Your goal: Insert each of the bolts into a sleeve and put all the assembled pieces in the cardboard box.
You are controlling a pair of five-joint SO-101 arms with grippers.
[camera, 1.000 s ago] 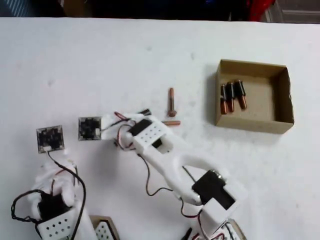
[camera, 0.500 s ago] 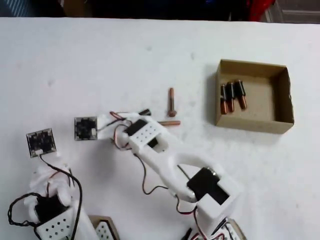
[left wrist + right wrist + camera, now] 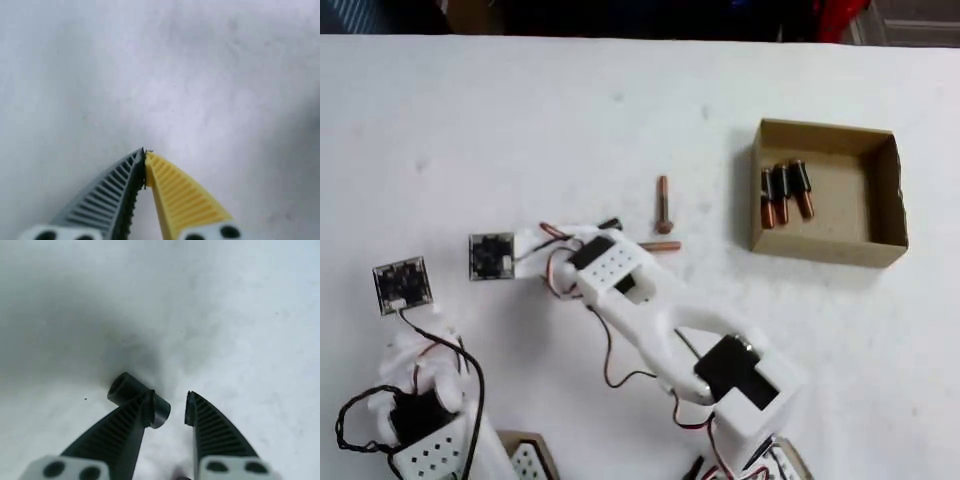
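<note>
**Right gripper (image 3: pixel 169 407) open at a black sleeve (image 3: pixel 125 388); left gripper (image 3: pixel 145 155) closed and empty**

The right gripper is held low over the white table (image 3: pixel 520 120) with its jaws parted. The sleeve is seen lying on the table against the outer side of one finger and is not clamped. The left gripper's grey and yellow fingers are pressed tip to tip above the table. Near the right arm's end, a near bolt (image 3: pixel 661 245) and a far bolt (image 3: pixel 663 203) are laid loose on the table. Three assembled pieces (image 3: pixel 785 193) are laid side by side in the cardboard box (image 3: pixel 825 250), well apart from both arms.

Left gripper (image 3: pixel 145 153) jaws closed; right gripper (image 3: pixel 170 396) parted
</note>
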